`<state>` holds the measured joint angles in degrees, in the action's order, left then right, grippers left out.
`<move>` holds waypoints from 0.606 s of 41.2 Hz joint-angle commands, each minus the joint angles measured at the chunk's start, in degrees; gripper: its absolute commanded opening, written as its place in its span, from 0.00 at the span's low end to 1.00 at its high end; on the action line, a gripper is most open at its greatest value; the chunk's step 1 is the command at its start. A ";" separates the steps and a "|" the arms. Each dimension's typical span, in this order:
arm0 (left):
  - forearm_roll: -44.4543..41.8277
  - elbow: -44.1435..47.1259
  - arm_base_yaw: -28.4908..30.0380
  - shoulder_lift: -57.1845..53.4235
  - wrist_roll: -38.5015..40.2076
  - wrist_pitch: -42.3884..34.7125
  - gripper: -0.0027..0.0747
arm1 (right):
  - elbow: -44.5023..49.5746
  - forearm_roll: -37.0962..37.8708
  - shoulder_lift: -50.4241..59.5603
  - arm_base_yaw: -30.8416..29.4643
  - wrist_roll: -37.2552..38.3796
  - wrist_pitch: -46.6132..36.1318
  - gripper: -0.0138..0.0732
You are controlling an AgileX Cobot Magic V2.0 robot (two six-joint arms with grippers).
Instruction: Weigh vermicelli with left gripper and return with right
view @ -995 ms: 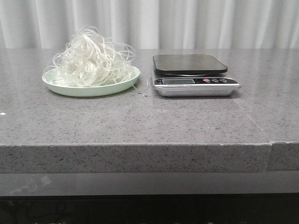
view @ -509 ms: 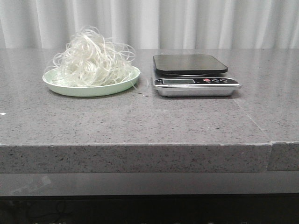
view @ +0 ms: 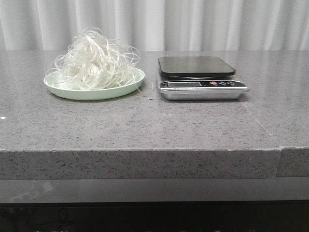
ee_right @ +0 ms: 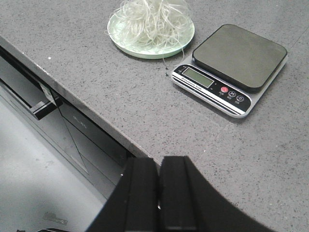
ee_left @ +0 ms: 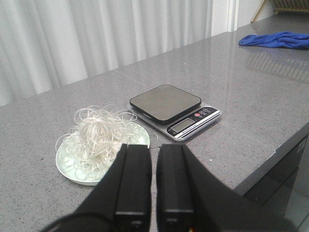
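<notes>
The vermicelli (view: pixel 94 60), a fluffy tangle of whitish strands, is heaped on a pale green plate (view: pixel 96 93) at the back left of the grey counter. A digital scale (view: pixel 200 77) with a bare dark platform stands just right of the plate. In the left wrist view my left gripper (ee_left: pixel 154 147) hangs in front of the vermicelli (ee_left: pixel 99 137) and the scale (ee_left: pixel 166 102), its jaws nearly together with only a narrow slit, and it holds nothing. My right gripper (ee_right: pixel 159 160) is shut and empty above the counter's front edge, well short of the scale (ee_right: pixel 236 55) and the vermicelli (ee_right: pixel 152 17). Neither gripper shows in the front view.
A blue cloth (ee_left: pixel 275 39) lies far off on the counter beyond the scale. White curtains hang behind the counter. The counter's front edge drops to dark cabinet fronts (ee_right: pixel 72 125) below.
</notes>
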<state>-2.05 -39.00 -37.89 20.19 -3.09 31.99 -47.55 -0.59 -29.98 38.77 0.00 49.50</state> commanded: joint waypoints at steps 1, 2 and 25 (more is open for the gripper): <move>0.41 -1.37 -0.26 0.35 0.08 -4.62 0.22 | -1.31 0.59 -0.20 -0.34 0.00 -3.23 0.34; 0.41 -1.37 -0.26 0.35 0.08 -4.62 0.22 | -1.31 0.59 -0.20 -0.34 0.00 -3.23 0.34; -2.47 5.49 9.29 -7.67 0.08 -8.97 0.22 | -1.31 0.59 -0.20 -0.34 0.00 -3.19 0.34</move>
<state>-4.10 -35.12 -32.62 15.44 -3.09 29.65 -47.55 -0.59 -29.98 38.77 0.31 49.50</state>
